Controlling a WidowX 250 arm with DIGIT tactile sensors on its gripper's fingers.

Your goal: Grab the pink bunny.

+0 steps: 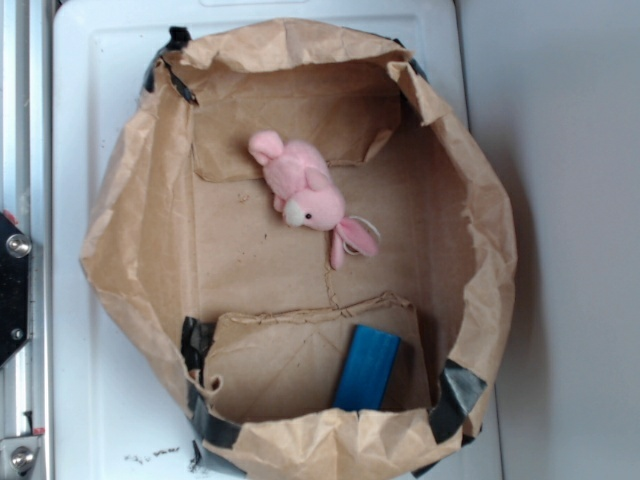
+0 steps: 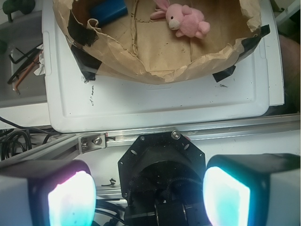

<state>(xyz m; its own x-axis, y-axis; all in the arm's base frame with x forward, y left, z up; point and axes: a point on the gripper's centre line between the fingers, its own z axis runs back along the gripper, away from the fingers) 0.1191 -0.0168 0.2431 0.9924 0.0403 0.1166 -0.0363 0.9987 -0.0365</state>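
The pink bunny (image 1: 305, 192) lies on its side on the floor of a brown paper-lined box (image 1: 120, 230), toward the back middle, with one ear pointing down to the right. In the wrist view the pink bunny (image 2: 186, 20) shows at the top, far from my gripper (image 2: 149, 195). The gripper hangs high over the robot's black base, outside the box. Its two glowing pads (image 2: 70, 197) stand wide apart with nothing between them. The gripper does not appear in the exterior view.
A flat blue block (image 1: 366, 368) leans at the front of the box, also visible as the blue block (image 2: 109, 12). The box sits on a white tray (image 2: 141, 106). An aluminium rail (image 2: 235, 128) and the black base (image 2: 162, 165) lie below the gripper. Cables (image 2: 21, 70) sit left.
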